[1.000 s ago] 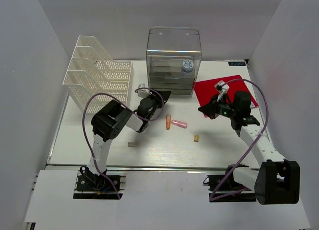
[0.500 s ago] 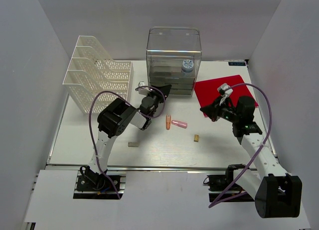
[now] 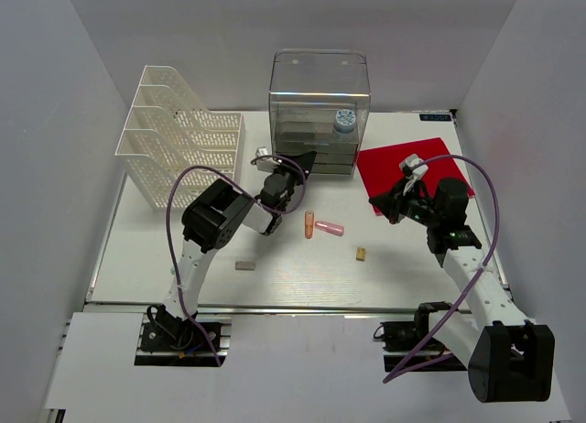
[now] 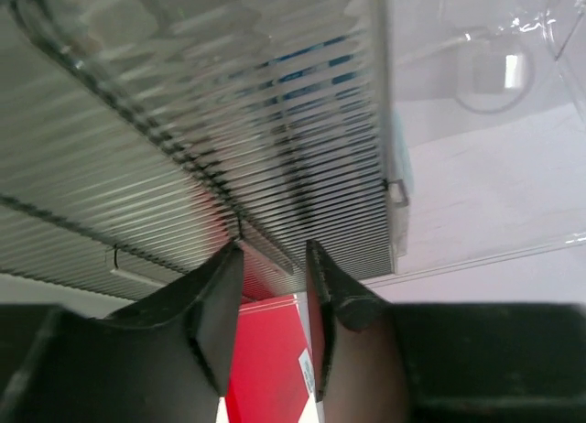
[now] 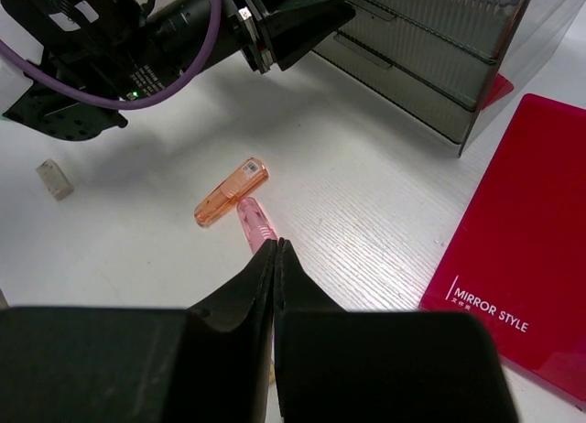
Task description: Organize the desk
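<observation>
We hold our left gripper point(image 4: 275, 251) half-open and empty at the clear plastic drawer box point(image 4: 229, 121); our right gripper point(image 5: 276, 246) is closed, empty, above the flat white desk point(image 5: 366, 203).

One white surface point(image 3: 165, 258) carries one mesh file rack point(image 3: 183, 135), one clear drawer box point(image 3: 319, 89) with one small round blue-topped container point(image 3: 344, 121), one red card point(image 3: 417, 157), two short tubes, namely one orange tube point(image 3: 309, 224) and one pink tube point(image 3: 330, 229), and two tiny blocks, namely one grey block point(image 3: 244, 266) and one tan block point(image 3: 361, 254).
</observation>
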